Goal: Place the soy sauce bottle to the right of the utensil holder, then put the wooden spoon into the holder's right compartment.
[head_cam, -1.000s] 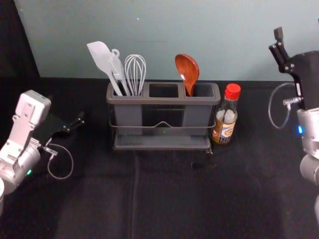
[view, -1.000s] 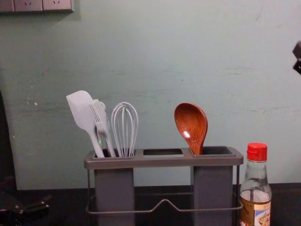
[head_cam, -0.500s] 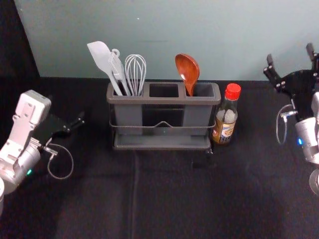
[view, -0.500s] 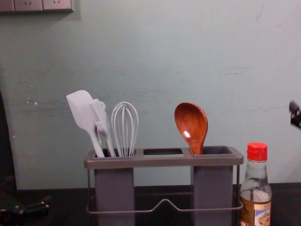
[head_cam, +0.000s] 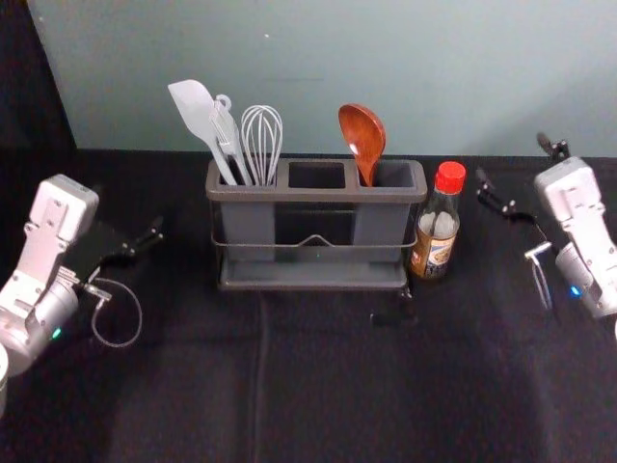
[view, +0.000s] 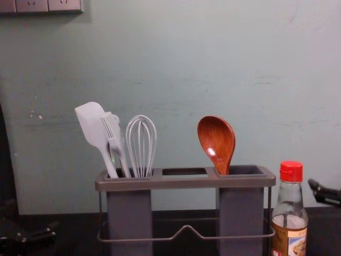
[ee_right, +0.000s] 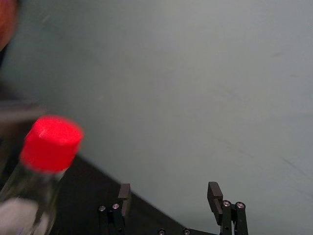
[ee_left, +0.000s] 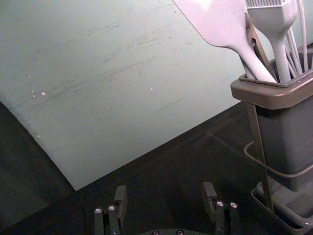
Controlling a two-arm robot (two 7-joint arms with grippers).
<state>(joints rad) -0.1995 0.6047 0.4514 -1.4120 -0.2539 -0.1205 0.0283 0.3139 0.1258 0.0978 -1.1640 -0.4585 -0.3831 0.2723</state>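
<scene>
The slim red-capped glass bottle (head_cam: 436, 249) stands just right of the grey boxy plastic holder (head_cam: 318, 195), the round brown wooden spoon (head_cam: 362, 135) in its right compartment (head_cam: 397, 176). Right gripper (head_cam: 518, 166) and left gripper (head_cam: 132, 231) flank it, fingers wide, empty.

My right pincer (head_cam: 513, 159): black, silver screws (ee_right: 226, 203); blue light (head_cam: 576, 291) on silvery arm (head_cam: 590, 231). Left pincer (head_cam: 127, 207): black too; green light (head_cam: 56, 333), looped cable (head_cam: 118, 345).

Left of my right gripper (head_cam: 511, 156), my wrist view blurs and crops the soy sauce bottle (head_cam: 438, 231); farther left, the holder (head_cam: 313, 195) hides the wooden spoon (head_cam: 362, 135)'s lower end.
</scene>
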